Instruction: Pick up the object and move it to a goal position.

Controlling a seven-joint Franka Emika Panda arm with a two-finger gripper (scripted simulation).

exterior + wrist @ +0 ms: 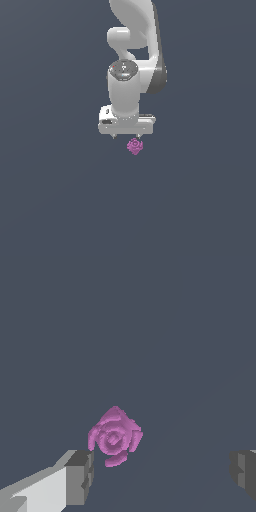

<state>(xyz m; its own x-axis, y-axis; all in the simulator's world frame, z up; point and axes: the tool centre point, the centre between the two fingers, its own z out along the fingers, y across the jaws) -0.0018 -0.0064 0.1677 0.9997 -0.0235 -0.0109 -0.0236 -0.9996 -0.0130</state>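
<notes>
Plain dark grey tabletop (50,200) fills the scene. Centre: white claw (126,135), spread and empty, hovers over the tiny magenta-pink flower-like lump (135,146), which sits nearer one finger (80,476). Approach step; next, likely centre, descend, clench.

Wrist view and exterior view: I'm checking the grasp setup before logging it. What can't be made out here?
- Exterior view: the gripper fingertips are only tiny stubs, too small to judge their gap from the pink object.
- Wrist view: both fingers are cut off by the picture's edges.
- Both views: the object's underside is hidden by its own body, and no goal marker is visible.
</notes>
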